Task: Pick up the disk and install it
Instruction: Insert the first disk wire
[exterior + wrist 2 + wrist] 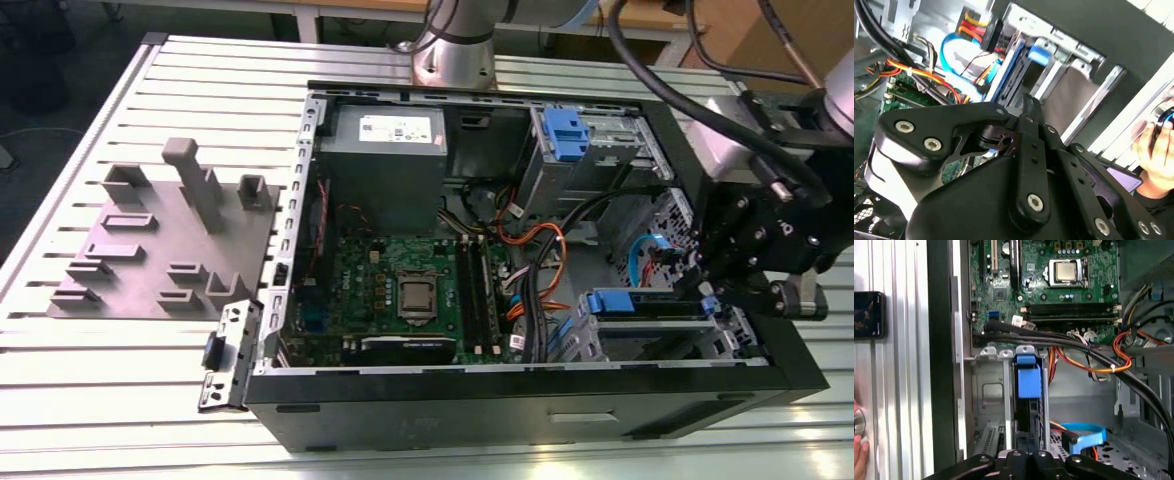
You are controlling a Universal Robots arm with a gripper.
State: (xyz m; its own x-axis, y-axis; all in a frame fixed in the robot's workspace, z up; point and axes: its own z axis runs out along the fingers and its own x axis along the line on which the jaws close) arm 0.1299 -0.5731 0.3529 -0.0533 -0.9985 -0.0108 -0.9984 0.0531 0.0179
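Grey fixture block [160, 240] lies on slatted tabletop [80, 390], toward exterior view's left edge. Open computer case [534, 395] fills tabletop centre, motherboard [400, 290] inside. Disk [650, 302], blue-framed, sits in drive cage [667, 335] at case's corner toward exterior view's right. Gripper [727, 285] hovers just beside disk; it is shut, with no hold to be seen.

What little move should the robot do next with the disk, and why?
Probably a gentle push on the disk, sliding it deeper along its slot. It stands on edge between the rails of the metal cage, and the gripper sits right at its end, lined up with it. I cannot tell whether it is fully seated.
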